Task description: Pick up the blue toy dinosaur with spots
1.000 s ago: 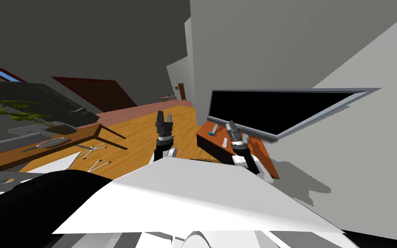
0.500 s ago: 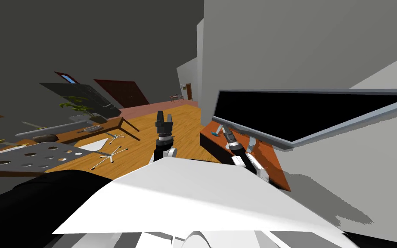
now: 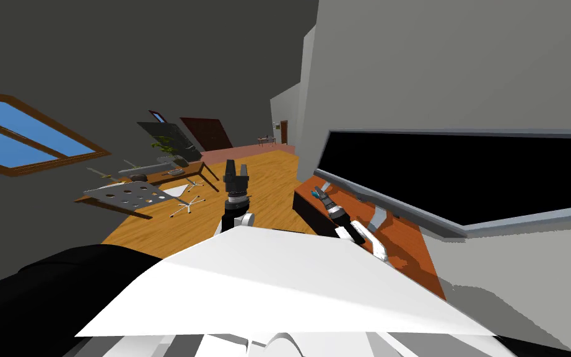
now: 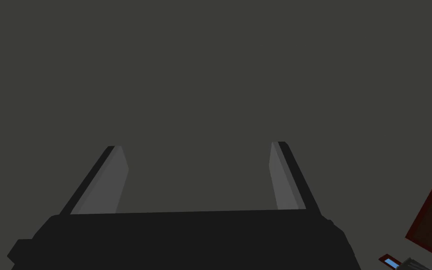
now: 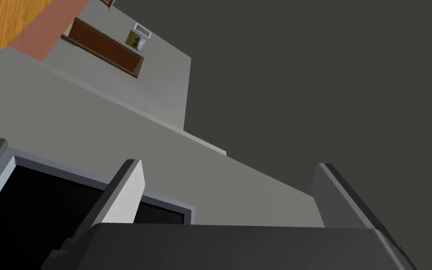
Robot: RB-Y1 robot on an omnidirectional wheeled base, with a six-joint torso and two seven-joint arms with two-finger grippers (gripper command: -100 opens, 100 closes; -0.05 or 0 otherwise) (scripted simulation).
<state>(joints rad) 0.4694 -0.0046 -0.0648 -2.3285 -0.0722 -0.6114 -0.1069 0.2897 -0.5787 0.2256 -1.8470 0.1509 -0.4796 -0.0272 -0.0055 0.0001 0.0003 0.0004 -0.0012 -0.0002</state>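
Note:
The blue toy dinosaur [image 3: 313, 196] is a tiny teal shape near the far end of an orange-brown TV stand [image 3: 405, 245]; its spots are too small to tell. My right gripper [image 3: 321, 191] hangs just beside it over the stand's top. In the right wrist view the right gripper [image 5: 227, 164] is open, angled up at the wall and a corner of the television [image 5: 46, 206]. My left gripper [image 3: 236, 165] is held upright above the wooden floor, away from the stand. In the left wrist view the left gripper [image 4: 196, 145] is open with nothing between its fingers.
A wide black television [image 3: 464, 173] with a grey frame stands on the stand, its grey foot [image 3: 378, 217] close behind my right arm. To the left are a desk with a perforated grey panel [image 3: 126, 195], a white chair base [image 3: 185, 204], a plant [image 3: 166, 145] and a window [image 3: 24, 136].
My view has swung, sliding the desk and plant toward the middle and bringing a window in. My right gripper has drawn closer to the teal toy on the stand.

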